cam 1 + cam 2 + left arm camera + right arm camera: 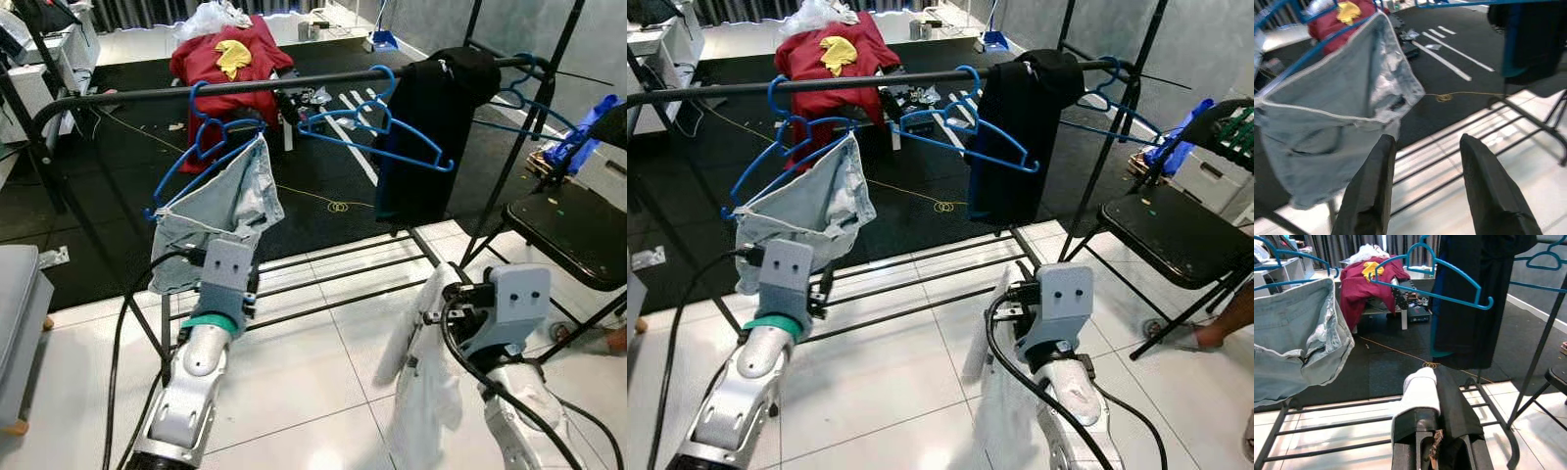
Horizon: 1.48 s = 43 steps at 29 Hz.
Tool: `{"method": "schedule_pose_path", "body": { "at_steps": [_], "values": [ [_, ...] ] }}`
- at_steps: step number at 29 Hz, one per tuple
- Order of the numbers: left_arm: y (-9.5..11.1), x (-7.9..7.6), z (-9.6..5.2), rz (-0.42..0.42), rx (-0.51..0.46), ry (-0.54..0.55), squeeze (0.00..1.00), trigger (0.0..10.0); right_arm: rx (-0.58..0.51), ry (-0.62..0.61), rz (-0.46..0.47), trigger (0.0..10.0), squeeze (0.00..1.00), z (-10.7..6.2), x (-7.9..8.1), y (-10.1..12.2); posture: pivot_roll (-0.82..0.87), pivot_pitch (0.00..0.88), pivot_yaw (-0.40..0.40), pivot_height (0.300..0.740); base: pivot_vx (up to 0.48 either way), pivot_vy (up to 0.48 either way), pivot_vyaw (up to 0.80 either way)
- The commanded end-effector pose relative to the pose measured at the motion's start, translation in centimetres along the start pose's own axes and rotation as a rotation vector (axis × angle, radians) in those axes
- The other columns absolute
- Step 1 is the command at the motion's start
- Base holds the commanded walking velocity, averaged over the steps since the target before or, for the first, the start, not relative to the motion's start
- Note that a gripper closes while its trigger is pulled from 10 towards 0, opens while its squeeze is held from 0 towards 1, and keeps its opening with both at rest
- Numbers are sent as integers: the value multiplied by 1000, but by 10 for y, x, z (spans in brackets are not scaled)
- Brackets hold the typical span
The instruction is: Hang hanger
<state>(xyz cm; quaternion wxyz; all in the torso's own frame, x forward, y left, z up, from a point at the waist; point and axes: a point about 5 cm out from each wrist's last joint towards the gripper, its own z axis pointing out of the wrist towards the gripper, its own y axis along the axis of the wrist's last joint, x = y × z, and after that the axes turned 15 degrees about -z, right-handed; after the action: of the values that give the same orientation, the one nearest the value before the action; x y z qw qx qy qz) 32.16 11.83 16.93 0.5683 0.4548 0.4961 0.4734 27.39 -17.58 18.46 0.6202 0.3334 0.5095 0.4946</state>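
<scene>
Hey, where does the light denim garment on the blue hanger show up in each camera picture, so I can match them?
Left eye view: denim garment left of centre, under the rail, above the left gripper.
Right eye view: left side.
Left wrist view: upper left, beyond the open jaws.
Right wrist view: left edge.
Shared landmark: black garment on the rail.

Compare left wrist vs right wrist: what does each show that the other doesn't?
Left wrist: the left gripper, fingers apart with nothing between them, just below the light denim garment.

Right wrist: the right gripper shut on a white cloth, plus the bare blue hanger on the rail beside the black garment.

Both: the denim garment on its hanger, the red pile behind, the rack's lower bars and the yellow cord loop on the dark floor.
</scene>
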Motion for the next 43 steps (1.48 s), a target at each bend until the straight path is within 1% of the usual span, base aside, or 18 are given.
{"method": "schedule_pose_path", "body": {
  "at_steps": [1, 3, 5, 11, 24, 38, 43],
  "values": [
    [-4, 0, -3, -33, 28, 1, 0, 10000, -11, -14, -9, 10000, 0, -2, -1, 0, -276, 95, 86, 740, 0, 0, 0],
    [-6, 1, -3, -39, 38, 2, 0, 10000, -10, -14, -8, 10000, 0, -2, 0, -1, -274, 96, 86, 740, 0, 0, 0],
    [-8, 3, -3, -24, 31, 2, 0, 10000, -10, -14, -4, 10000, 0, -2, 1, -2, -266, 96, 85, 740, 0, 0, 0],
    [-7, 5, -2, -24, 24, 0, 0, 10000, -12, -11, 1, 10000, 0, 0, 3, -2, -258, 96, 83, 740, 0, 0, 0],
    [-7, 3, -4, -30, 35, -13, 0, 10000, -13, -6, 10, 10000, 0, 3, 4, -3, -250, 100, 80, 740, 0, 0, 0],
    [-7, 2, -1, -23, 39, -26, 0, 10000, -14, -6, 8, 10000, 0, 2, 6, -4, -253, 102, 87, 740, 0, 0, 0],
    [-8, 2, -2, -38, 42, -31, 0, 10000, -11, -3, 10, 10000, 0, 2, 6, -5, -249, 103, 85, 740, 0, 0, 0]
  ]
}}
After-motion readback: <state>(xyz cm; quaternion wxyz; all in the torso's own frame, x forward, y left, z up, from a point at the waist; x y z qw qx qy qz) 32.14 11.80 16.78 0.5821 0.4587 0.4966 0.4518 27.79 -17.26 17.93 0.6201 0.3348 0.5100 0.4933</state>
